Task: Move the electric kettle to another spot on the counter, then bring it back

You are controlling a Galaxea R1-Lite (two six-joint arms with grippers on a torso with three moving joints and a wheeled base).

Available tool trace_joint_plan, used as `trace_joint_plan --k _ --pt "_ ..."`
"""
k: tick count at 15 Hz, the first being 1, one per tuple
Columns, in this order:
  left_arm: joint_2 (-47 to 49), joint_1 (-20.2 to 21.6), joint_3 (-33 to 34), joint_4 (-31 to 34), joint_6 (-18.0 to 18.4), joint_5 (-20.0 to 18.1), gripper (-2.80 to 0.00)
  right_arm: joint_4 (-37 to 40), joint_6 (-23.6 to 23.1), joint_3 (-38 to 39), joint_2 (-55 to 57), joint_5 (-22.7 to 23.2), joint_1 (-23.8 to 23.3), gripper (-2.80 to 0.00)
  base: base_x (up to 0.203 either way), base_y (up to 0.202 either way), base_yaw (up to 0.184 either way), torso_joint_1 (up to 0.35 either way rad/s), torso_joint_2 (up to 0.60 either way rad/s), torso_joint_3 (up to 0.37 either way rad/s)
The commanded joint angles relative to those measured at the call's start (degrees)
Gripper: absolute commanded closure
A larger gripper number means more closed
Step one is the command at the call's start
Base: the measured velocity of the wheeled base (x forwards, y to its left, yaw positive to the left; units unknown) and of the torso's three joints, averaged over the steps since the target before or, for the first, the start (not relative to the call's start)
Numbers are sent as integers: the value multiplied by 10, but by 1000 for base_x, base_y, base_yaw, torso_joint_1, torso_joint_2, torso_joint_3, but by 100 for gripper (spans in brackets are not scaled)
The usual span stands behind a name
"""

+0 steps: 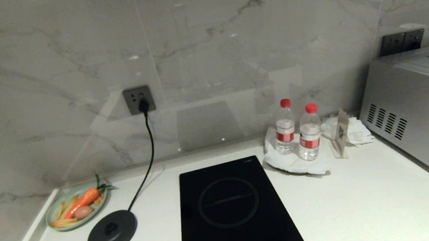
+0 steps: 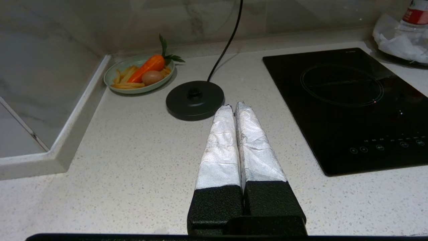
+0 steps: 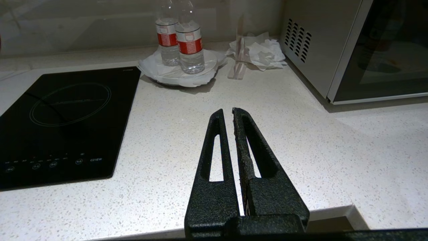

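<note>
Left end effector (image 2: 233,107): closed, empty, over the counter (image 2: 133,160) short of the kettle base (image 2: 195,99).
Right end effector (image 3: 226,113): closed, empty, above the front edge.
Kettle: not visible.
Hob (image 1: 234,218): centre.
Bottles (image 1: 298,130): red labels, unreadable.

We see a black induction hob (image 1: 232,219) on the white counter (image 1: 378,197); a round kettle base (image 1: 112,233) sits left of it, water bottles (image 1: 298,131) behind-right.

White speckled counter (image 1: 386,196) lies level beneath marble wall.
</note>
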Motion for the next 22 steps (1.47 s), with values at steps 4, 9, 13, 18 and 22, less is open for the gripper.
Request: trace_joint_plan --k 4,9,13,18,22 --pt "1 1 0 -2 -24 9 0 0 1 0 0 0 0 0 0 0 0 0 0 0" --pt "1 1 0 -2 -24 9 0 0 1 0 0 0 0 0 0 0 0 0 0 0" --pt "0 1 0 -3 -24 10 0 0 1 0 0 0 0 0 0 0 0 0 0 0" --pt "0 0 0 -3 -24 10 0 0 1 0 0 0 0 0 -46 0 0 7 5 3" --pt "0 0 0 -3 -24 10 0 0 1 0 0 0 0 0 -195 0 -1 -6 1 5"
